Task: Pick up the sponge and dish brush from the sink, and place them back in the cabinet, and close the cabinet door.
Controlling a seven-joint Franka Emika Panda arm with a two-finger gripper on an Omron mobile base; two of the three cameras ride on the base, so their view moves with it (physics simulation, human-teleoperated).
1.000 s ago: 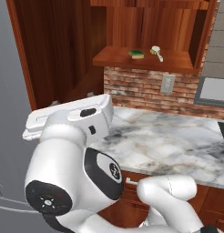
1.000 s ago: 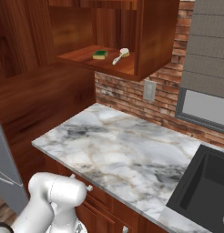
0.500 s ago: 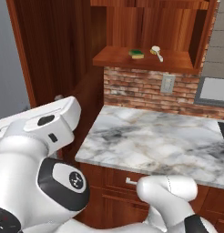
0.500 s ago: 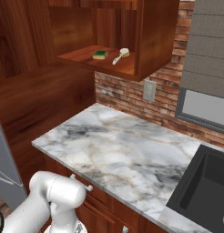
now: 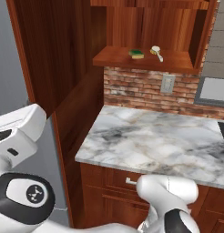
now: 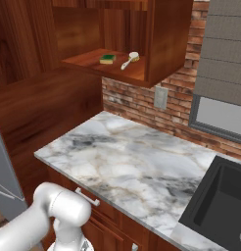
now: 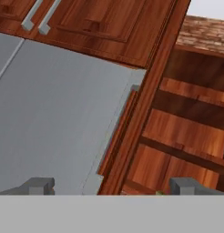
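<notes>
Hand view: my gripper (image 7: pixel 111 186) is spread wide, holding nothing, facing the cabinet door (image 7: pixel 132 113) edge-on. Sponge (image 5: pixel 137 54) and dish brush (image 5: pixel 156 52) sit side by side on the cabinet (image 5: pixel 145 59) shelf, above the marble counter (image 5: pixel 159 141).

One sponge (image 5: pixel 137 54) and one dish brush (image 5: pixel 156 52) lie on the bottom shelf of one open wall cabinet (image 5: pixel 145 60). One cabinet door (image 5: pixel 50 54) stands open. There is one marble counter (image 5: pixel 155 141), one wall outlet (image 5: pixel 167 83) on the brick wall, and one black sink (image 6: pixel 218 206). Below the counter, two silver handles show in the right base view.
</notes>
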